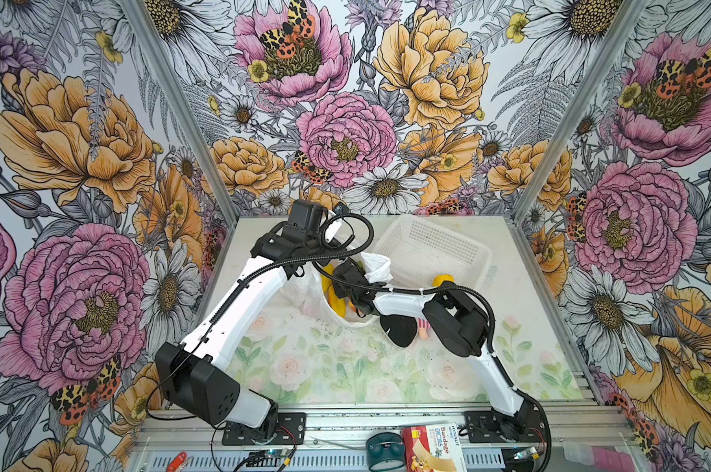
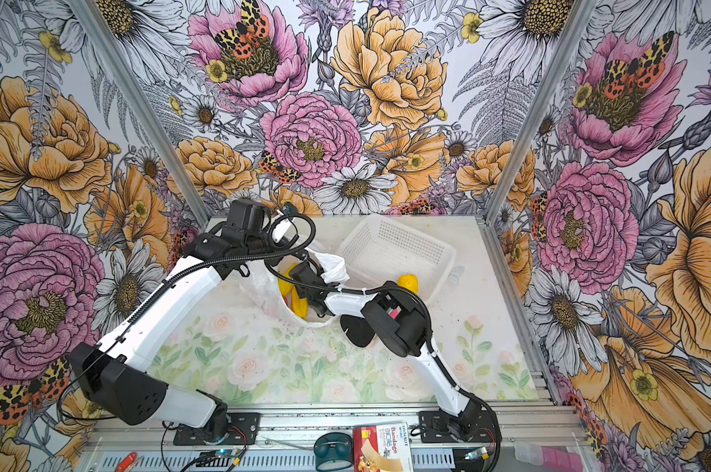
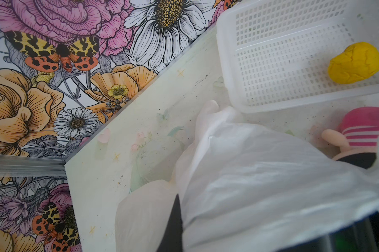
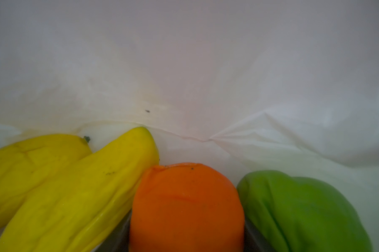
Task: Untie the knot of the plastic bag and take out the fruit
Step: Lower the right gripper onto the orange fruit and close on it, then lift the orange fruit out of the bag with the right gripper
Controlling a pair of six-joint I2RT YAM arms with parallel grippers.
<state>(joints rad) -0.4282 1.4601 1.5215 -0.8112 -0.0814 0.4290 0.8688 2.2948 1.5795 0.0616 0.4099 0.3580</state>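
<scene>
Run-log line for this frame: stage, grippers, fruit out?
stage: fruit removal | left gripper: shut on plastic bag | right gripper: inside bag, around orange fruit, grip unclear | out: yellow fruit in basket

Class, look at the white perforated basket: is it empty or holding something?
Holding something: one yellow fruit lies inside the white perforated basket, on its mesh floor.

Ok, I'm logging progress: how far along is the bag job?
Done: bag open, one yellow fruit in the basket. In hand: left gripper pinches the bag; right gripper is inside, jaws flanking the orange fruit. Left: that, two yellow fruits and a green one.
</scene>
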